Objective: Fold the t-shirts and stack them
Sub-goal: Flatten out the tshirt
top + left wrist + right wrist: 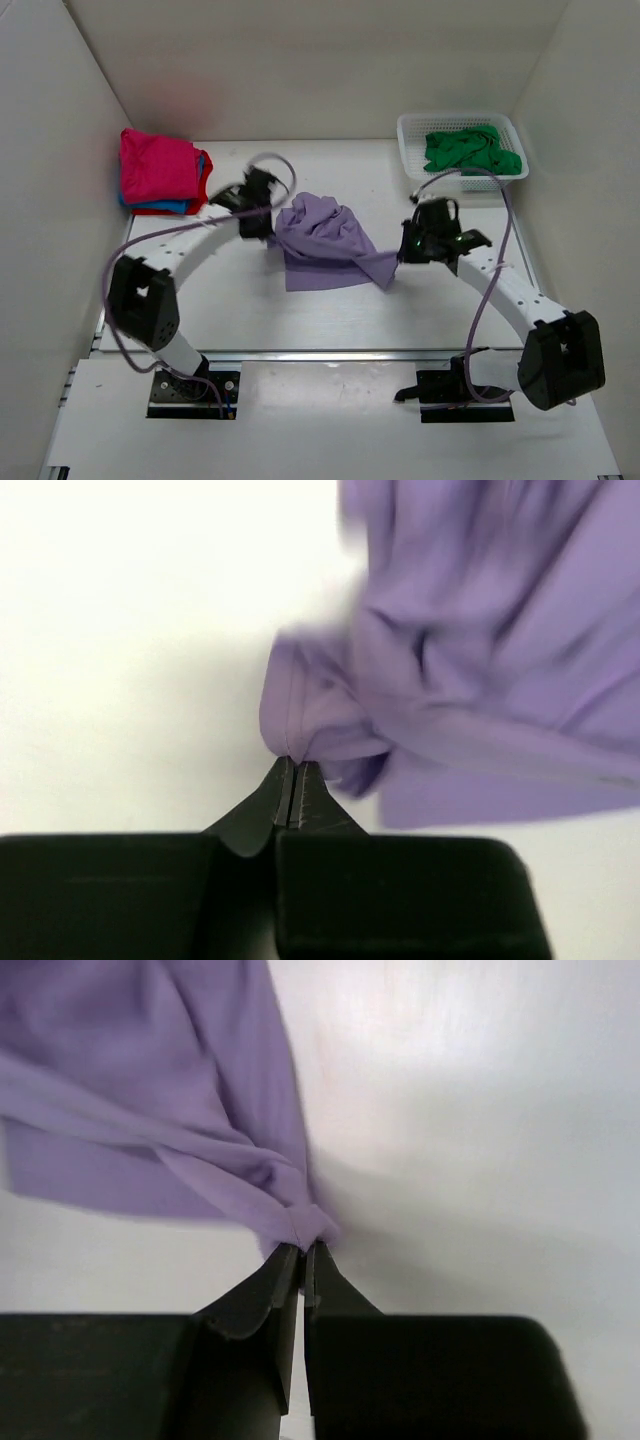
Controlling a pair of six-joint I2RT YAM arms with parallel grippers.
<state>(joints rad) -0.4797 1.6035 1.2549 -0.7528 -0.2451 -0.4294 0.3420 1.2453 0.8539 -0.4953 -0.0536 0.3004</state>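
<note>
The lilac t-shirt lies bunched at the middle of the white surface. The left gripper, at the shirt's 9 o'clock edge, is pinched tight on a fold of its cloth. The right gripper, at its 4 o'clock corner, is clamped on a twisted tip. At 10 o'clock sits a folded stack, with the magenta t-shirt on top and edges of the blue t-shirt and red t-shirt beneath. At 1 o'clock the green t-shirt lies crumpled in the white basket.
</note>
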